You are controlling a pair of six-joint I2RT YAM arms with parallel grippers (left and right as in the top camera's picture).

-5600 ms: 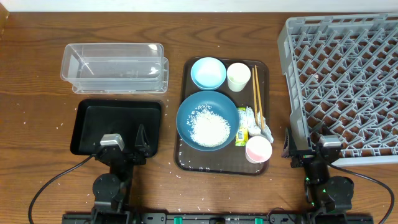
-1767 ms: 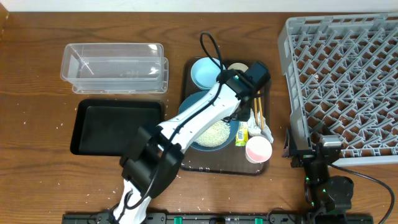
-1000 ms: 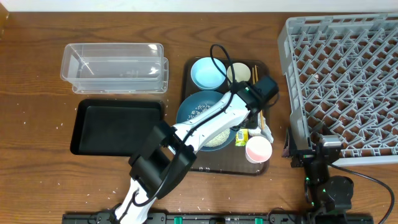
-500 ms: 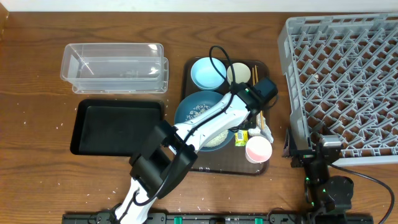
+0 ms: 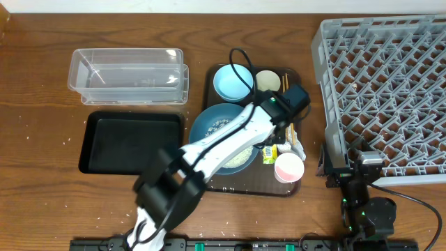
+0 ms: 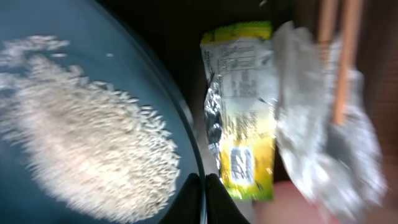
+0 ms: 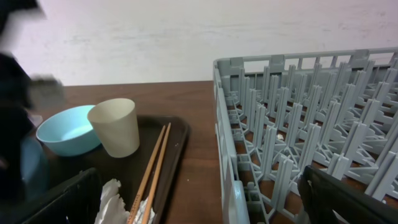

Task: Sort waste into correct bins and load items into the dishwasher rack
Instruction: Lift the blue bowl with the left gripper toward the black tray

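The large dark blue bowl [image 5: 212, 129] holds white rice [image 6: 87, 149] and sits on the brown serving tray [image 5: 240, 187]. My left gripper [image 6: 203, 200] is shut on the bowl's right rim, one finger inside and one outside; from overhead the left gripper [image 5: 269, 139] sits at that rim. Just right of it lie the yellow-green wrapper [image 6: 241, 134], crumpled tissue [image 6: 311, 130] and chopsticks [image 6: 339, 62]. The right gripper [image 7: 205, 208] stands open at the corner of the grey dishwasher rack [image 5: 387, 90], holding nothing.
On the tray also stand a light blue bowl [image 5: 233, 80], a white cup [image 5: 267, 82] and a pink cup [image 5: 289, 167]. The clear tub [image 5: 129, 75] and the black tray [image 5: 129, 141] lie to the left. Loose rice grains dot the table.
The left gripper's jaws closed on the dark blue bowl's rim, and the bowl has slid slightly left on the tray. The right arm has not moved.
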